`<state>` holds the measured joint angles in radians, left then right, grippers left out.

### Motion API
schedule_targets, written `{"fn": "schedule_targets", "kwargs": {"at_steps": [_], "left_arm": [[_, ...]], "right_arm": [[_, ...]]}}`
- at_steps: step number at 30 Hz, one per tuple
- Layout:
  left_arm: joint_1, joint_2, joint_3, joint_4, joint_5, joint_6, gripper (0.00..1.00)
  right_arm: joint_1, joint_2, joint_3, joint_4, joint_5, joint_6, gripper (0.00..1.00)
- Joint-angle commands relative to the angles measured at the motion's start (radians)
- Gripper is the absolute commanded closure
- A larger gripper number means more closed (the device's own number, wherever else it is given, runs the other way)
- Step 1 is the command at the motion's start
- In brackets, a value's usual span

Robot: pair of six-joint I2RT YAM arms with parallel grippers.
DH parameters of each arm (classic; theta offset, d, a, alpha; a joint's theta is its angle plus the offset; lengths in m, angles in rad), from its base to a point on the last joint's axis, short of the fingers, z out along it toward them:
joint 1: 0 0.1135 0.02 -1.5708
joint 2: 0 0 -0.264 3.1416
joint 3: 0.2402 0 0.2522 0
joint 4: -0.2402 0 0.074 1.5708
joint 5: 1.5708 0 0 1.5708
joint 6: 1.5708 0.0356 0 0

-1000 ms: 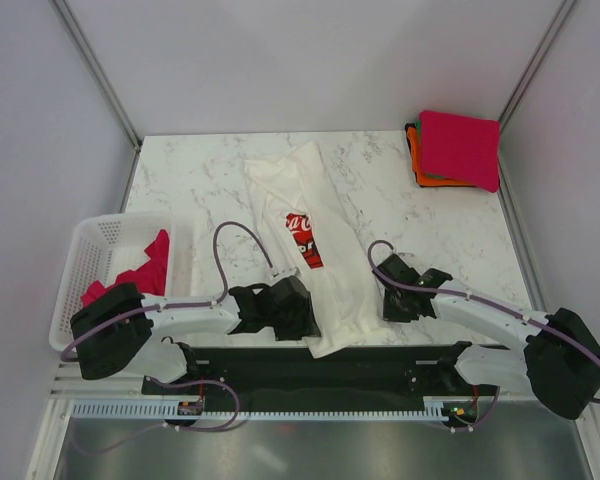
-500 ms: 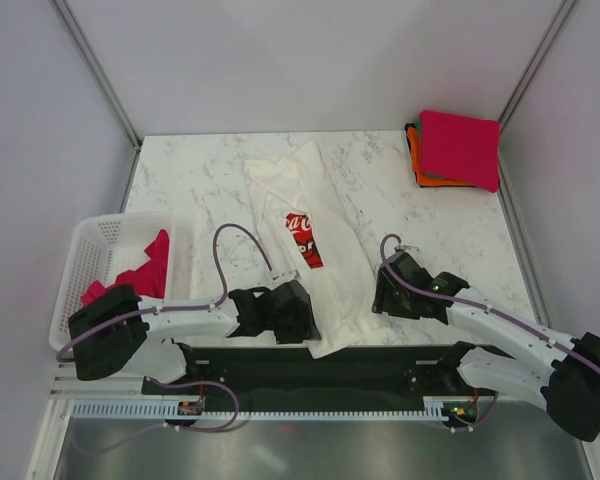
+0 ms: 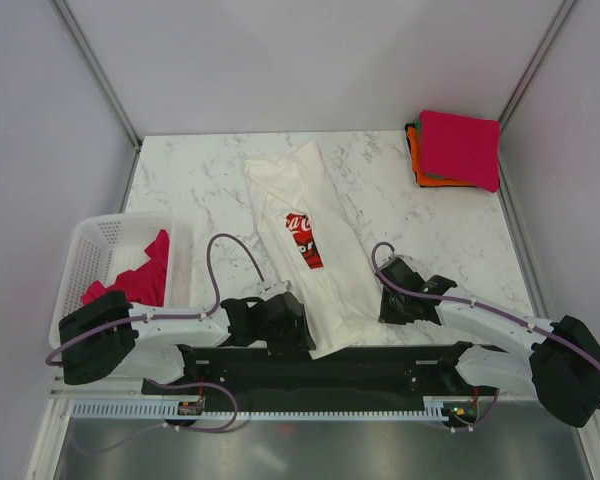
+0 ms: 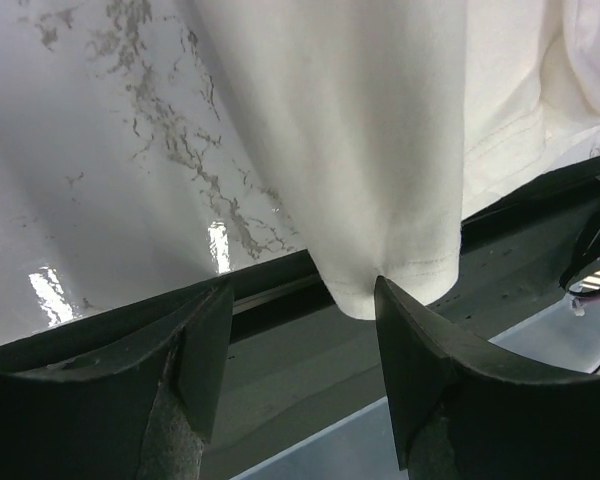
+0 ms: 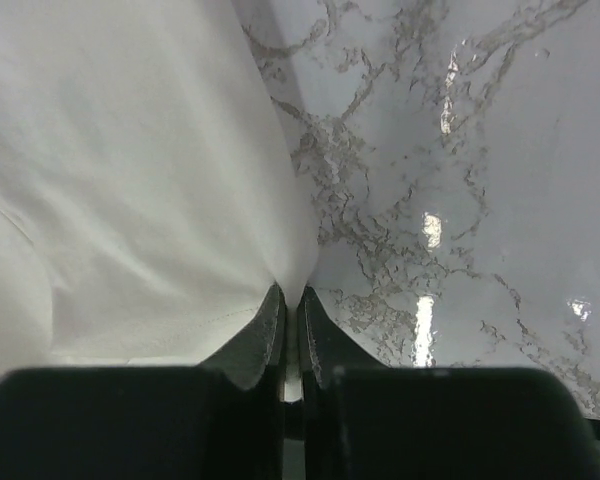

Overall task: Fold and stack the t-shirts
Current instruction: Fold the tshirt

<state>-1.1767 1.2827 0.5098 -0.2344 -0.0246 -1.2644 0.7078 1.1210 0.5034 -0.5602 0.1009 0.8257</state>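
left gripper [image 4: 300, 292] jaws spread at hem of one white Coca-Cola t-shirt [image 3: 315, 250] | right gripper [image 5: 290, 302] pinching its edge | one lattice basket [image 3: 95, 240] left, magenta cloth [image 3: 145, 277] inside | one folded stack [image 3: 458, 148] far right

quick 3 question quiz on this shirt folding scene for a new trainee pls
1. True or false: the right gripper is shut on the edge of the white t-shirt.
2. Where on the table does the folded stack lie? A far right corner, B near left corner, C centre.
3. Fill in: the left gripper has its jaws ____, with the shirt's hem corner hanging between them.

Key: 1 true; 2 A; 3 open.
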Motion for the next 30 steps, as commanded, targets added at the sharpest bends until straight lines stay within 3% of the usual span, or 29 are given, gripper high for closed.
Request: {"fn": "schedule_targets", "kwargs": {"at_steps": [1,24,28,29,30], "left_arm": [[-0.02,0.003,-0.005,0.023,-0.023,-0.058,0.35],[-0.026,0.098,0.039,0.193,-0.121,-0.041,0.44],[-0.024,0.098,0.045,0.208,-0.144,-0.035,0.58],[-0.024,0.093,0.044,0.21,-0.15,-0.035,0.71],[-0.024,0.087,0.041,0.208,-0.156,-0.036,0.77]], "right_arm": [[0.001,-0.004,-0.016,0.017,0.007,-0.002,0.91],[-0.001,-0.006,-0.035,0.054,-0.009,-0.022,0.84],[-0.001,-0.007,-0.035,0.057,-0.009,-0.022,0.85],[-0.001,-0.007,-0.037,0.056,-0.009,-0.023,0.87],[-0.001,-0.009,-0.037,0.057,-0.009,-0.023,0.93]]}}
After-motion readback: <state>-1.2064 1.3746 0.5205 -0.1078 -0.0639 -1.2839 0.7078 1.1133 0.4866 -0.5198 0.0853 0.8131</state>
